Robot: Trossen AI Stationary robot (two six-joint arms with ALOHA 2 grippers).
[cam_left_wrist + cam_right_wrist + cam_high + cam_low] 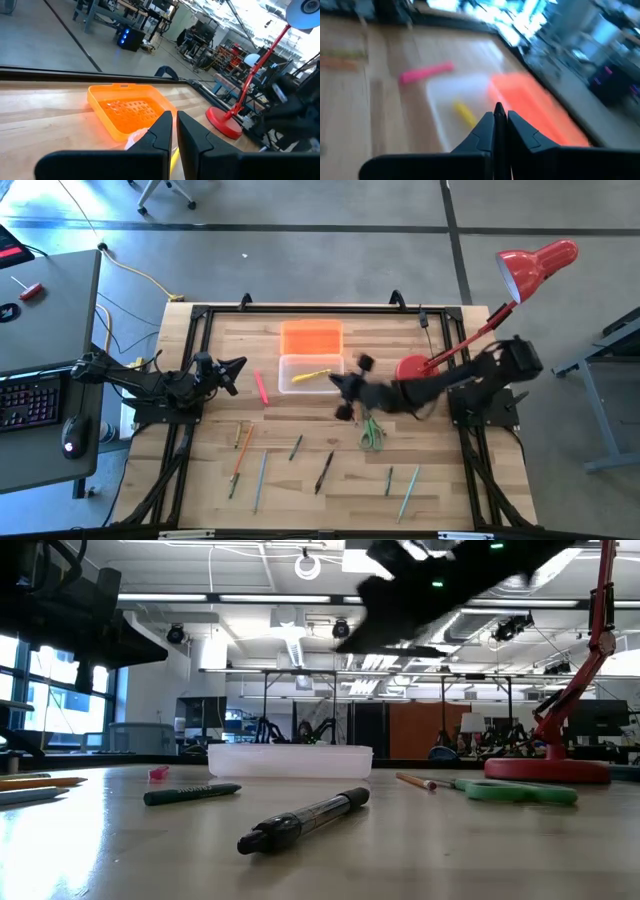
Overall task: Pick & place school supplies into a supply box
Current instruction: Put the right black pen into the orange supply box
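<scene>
The clear supply box (pixel 310 373) sits open near the far middle of the worktop (pixel 300 480), with its orange lid (pixel 311 337) lying flat just beyond it, touching or nearly so. Inside the box lies one yellow pencil (pixel 316 375), its long axis running roughly along the box's length, slightly slanted.

The right gripper (pixel 346 395) is stretched over the worktop at the box's right end, raised above the surface. In the right wrist view its jaws are closed on a thin, dark, pen-like object, and the yellow pencil (pixel 464 113) lies in the box just ahead of the tips. The left gripper (pixel 232 372) waits at the worktop's left side, jaws narrow with only a thin gap, empty, pointing toward the box.

A pink marker (pixel 261 387) lies just left of the box, angled slightly off the near-far line. Green-handled scissors (pixel 371 433) lie near the right gripper, on its near side. The remaining pens and pencils (pixel 262 478) are scattered across the near half of the worktop, most pointing roughly near to far, well apart from both grippers. A red desk lamp (pixel 412 367) stands right of the box.
</scene>
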